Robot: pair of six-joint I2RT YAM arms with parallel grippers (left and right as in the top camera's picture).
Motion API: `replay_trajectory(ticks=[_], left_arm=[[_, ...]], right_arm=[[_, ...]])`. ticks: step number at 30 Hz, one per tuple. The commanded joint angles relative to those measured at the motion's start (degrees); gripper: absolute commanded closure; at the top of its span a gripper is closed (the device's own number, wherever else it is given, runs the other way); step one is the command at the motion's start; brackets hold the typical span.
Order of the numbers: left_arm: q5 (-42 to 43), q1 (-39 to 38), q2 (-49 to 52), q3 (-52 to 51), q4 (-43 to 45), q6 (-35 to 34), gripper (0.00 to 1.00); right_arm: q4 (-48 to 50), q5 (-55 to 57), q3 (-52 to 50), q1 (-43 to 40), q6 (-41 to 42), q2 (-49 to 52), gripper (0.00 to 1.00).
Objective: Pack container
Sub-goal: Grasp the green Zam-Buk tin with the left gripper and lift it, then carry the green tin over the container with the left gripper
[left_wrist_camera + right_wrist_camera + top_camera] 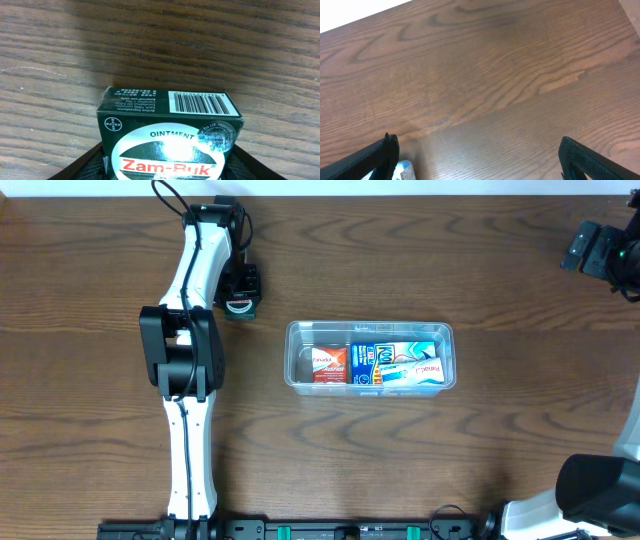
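The container (370, 326) is a clear shallow tub at the table's centre. It holds an orange-red box (329, 364) on its left and blue-and-white packets (400, 363) on its right. My left gripper (240, 298) is left of and behind the tub, closing on a dark green Zam-Buk ointment box (167, 120), which sits between its fingers (167, 172) low over the wood. My right gripper (592, 246) is at the far right back corner. Its fingers (480, 160) are spread wide and empty.
The brown wooden table (450, 460) surrounds the tub. A small blue-and-white thing (402, 170) shows at the bottom edge of the right wrist view beside the left finger. The table's far edge runs along the top of the overhead view.
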Motion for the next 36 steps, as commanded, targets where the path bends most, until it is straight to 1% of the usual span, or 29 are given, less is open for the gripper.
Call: replay_trajectory(ticks=[1,12,17,22,30,34,36], left_arm=[[0.2,0.0,0.9,0.3,-0.7,-0.3,0.37],[0.2,0.0,-1.0,0.5,-3.8,-0.3,0.37],[0.2,0.0,-5.9,0.5,-5.5,-0.3,0.37],[0.9,-0.7,-13.6,0.5,-9.4,-0.3,0.37],[1.0,-6.1,-25.8,0.5,-17.7,-0.9,0.37],[1.0,-10.9,-30.1,0.5,-20.9,-3.0,0.37],[1.0,-13.3,-31.2,0.5,-21.8,-5.4,0.37]], right_arm=[[-0.1,0.4,0.5,-0.1,0.7,-0.5,0.01],[-0.1,0.4,0.5,-0.1,0.7,-0.5,0.01],[-0.1,0.4,0.5,-0.1,0.7,-0.5,0.01],[-0.1,0.4,0.5,-0.1,0.7,-0.5,0.01],[-0.1,0.4,0.5,-0.1,0.7,-0.5,0.01],[-0.1,0.4,0.5,-0.1,0.7,-0.5,0.01],[-0.1,0.4,0.5,-0.1,0.7,-0.5,0.01]])
